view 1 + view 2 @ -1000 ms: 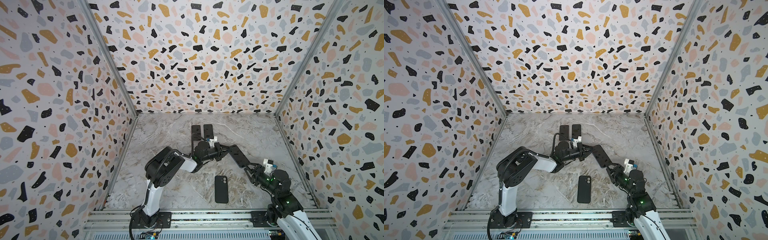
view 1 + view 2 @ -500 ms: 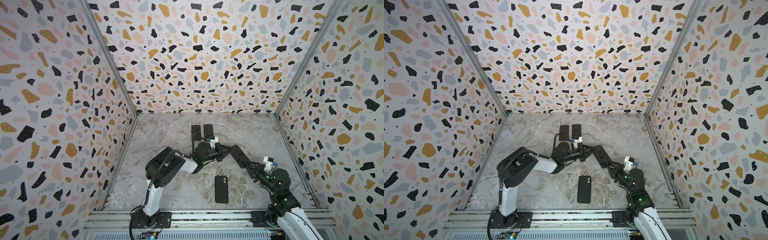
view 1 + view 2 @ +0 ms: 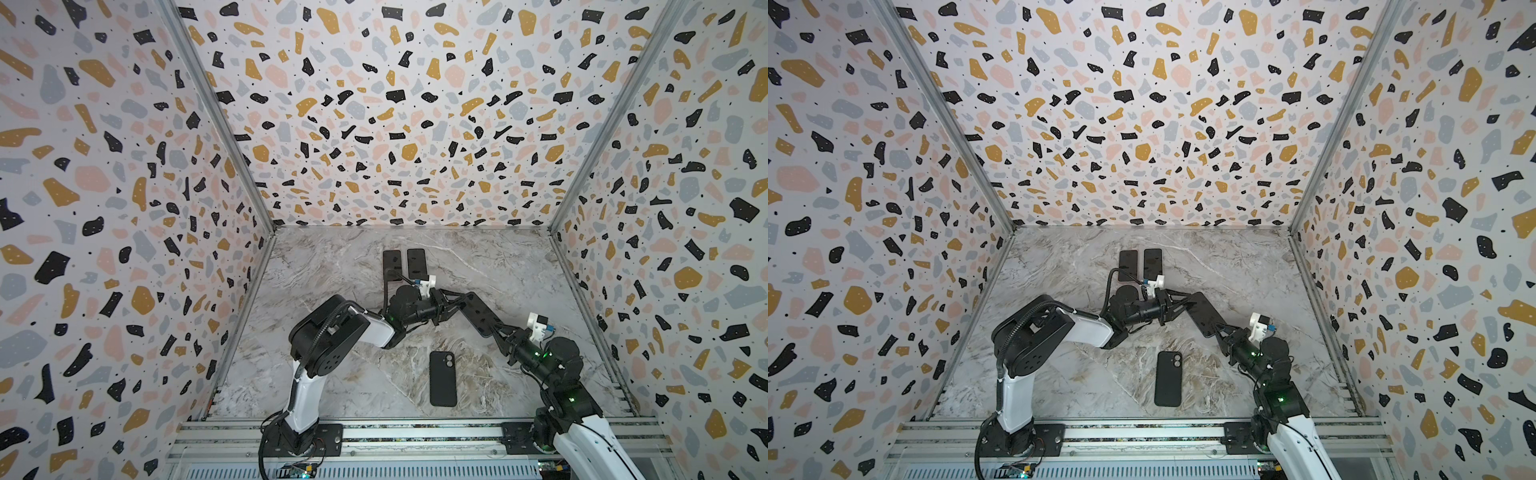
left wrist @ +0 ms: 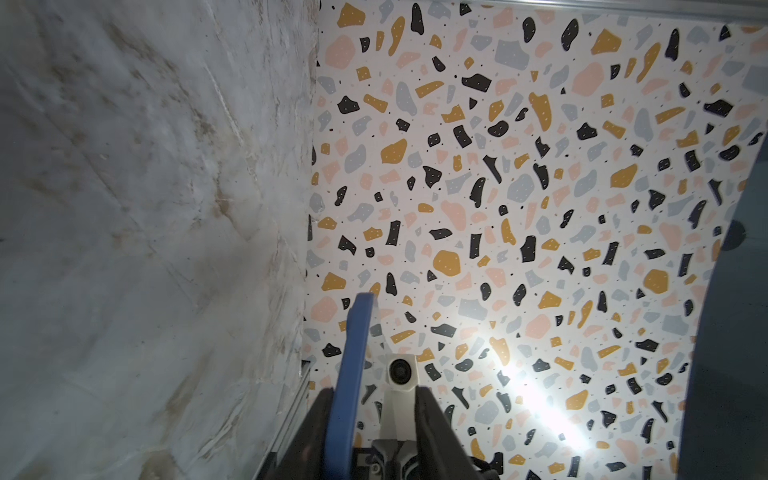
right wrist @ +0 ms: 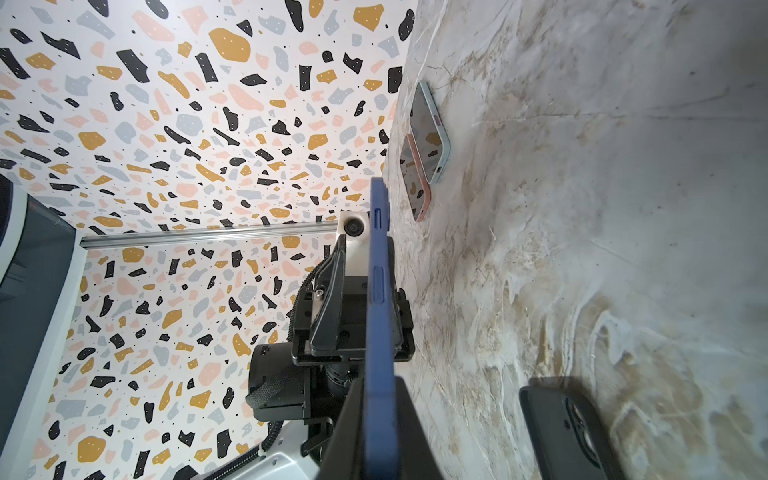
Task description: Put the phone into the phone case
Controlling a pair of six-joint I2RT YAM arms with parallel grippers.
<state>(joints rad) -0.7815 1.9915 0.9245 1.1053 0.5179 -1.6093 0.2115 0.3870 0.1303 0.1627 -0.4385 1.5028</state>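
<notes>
midair: phone (image 3: 478, 313) between grippers. right gripper (image 3: 495, 330) clamped on one end; left gripper (image 4: 374, 392) jaws apart, phone against one finger (image 4: 316, 436) (edge-on in wrist views). case (image 3: 443, 378) flat on table (image 3: 332, 291), cropped in right wrist view.

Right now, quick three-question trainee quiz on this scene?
1. True or false: the black phone case lies flat on the table, with nothing touching it.
2. Which end effector is shut on the blue-edged phone? A) left B) right C) neither
3. How many phones lie side by side at the table's back?
Key: 1 true. 2 B: the right end effector grips it; the left end effector stands open around it. 3 two: a pink-edged phone and a pale-green-edged phone.
</notes>
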